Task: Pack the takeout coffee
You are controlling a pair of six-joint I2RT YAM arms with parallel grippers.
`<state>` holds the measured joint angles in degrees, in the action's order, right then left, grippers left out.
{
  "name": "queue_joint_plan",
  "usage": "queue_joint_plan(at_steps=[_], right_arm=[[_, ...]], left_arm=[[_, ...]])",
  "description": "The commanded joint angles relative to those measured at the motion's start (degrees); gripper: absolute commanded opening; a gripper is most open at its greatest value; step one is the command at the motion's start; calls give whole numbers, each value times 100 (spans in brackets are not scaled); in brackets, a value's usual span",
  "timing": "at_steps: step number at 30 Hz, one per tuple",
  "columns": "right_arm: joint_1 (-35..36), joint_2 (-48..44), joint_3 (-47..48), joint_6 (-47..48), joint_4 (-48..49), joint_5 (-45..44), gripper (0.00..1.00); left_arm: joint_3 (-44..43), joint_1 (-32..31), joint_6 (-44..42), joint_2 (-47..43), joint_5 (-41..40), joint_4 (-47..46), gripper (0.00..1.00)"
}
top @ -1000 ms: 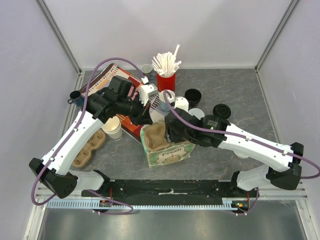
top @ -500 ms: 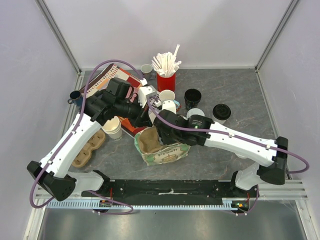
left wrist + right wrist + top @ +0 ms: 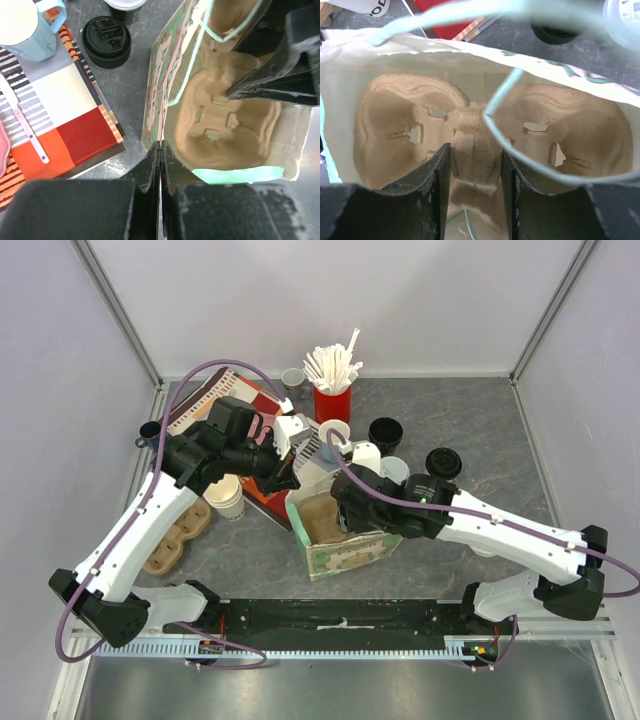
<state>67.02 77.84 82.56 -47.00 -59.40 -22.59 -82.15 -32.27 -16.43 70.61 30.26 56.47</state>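
While the paper bag (image 3: 350, 555) stands straighter than a second ago, your black-lidded coffee cup (image 3: 443, 462) sits on grey tabletop (image 3: 480, 420), white walls (image 3: 350, 290) around — left gripper (image 3: 160, 147) pinches the bag's rim; right gripper (image 3: 473, 155) clamps the pulp carrier (image 3: 395, 130) inside.

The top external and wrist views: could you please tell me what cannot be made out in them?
Top external: the right pincer is hidden inside the paper bag by its own wrist.
Right wrist: the white lid is blurred and cut off by the frame's corner.
Left wrist: the black lid hides what its cup holds.
Both wrist views: the cup carrier covers the bag's floor.
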Motion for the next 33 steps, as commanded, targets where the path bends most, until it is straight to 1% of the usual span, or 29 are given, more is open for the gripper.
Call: queue_joint_plan(at_steps=[1,3,5,9,13,14,15,16,17,19,23,26,27,29,30,32,33], right_arm=[[30,362,-48,428,778,-44,0],[30,686,215,657,781,-70,0],[30,863,269,780,763,-35,0],[21,829,-126,719,991,62,0],[21,741,-407,570,1106,-34,0],[21,741,-504,561,1106,-52,0],[30,741,-557,569,1106,-53,0],[21,750,-601,561,1132,-44,0],[30,802,-697,569,1149,8,0],[21,855,-785,578,1246,114,1],[21,1022,-838,490,1246,281,3],[30,987,-838,464,1246,238,8],[30,978,-830,464,1246,237,13],[21,996,-743,516,1237,272,20],[30,1013,-690,525,1203,299,28],[21,1066,-532,578,1106,360,35],[30,1084,-487,578,1071,387,42]], left_arm=[[-249,10,323,84,471,-83,2],[-179,10,551,102,638,-127,2],[-91,10,614,93,648,-206,2],[-91,10,597,93,621,-189,2],[-187,10,483,111,542,-75,2],[-222,10,439,120,551,-31,4],[-231,10,438,128,542,22,8],[-257,10,430,155,542,40,15],[-249,10,421,164,542,40,18],[-223,10,421,207,542,57,23],[-223,10,412,243,516,40,27],[-214,10,403,225,507,48,30],[-205,10,403,217,507,40,30],[-205,10,386,216,498,40,31],[-214,10,386,208,507,40,31],[-231,10,360,208,481,48,32],[-240,19,351,216,463,49,33]])
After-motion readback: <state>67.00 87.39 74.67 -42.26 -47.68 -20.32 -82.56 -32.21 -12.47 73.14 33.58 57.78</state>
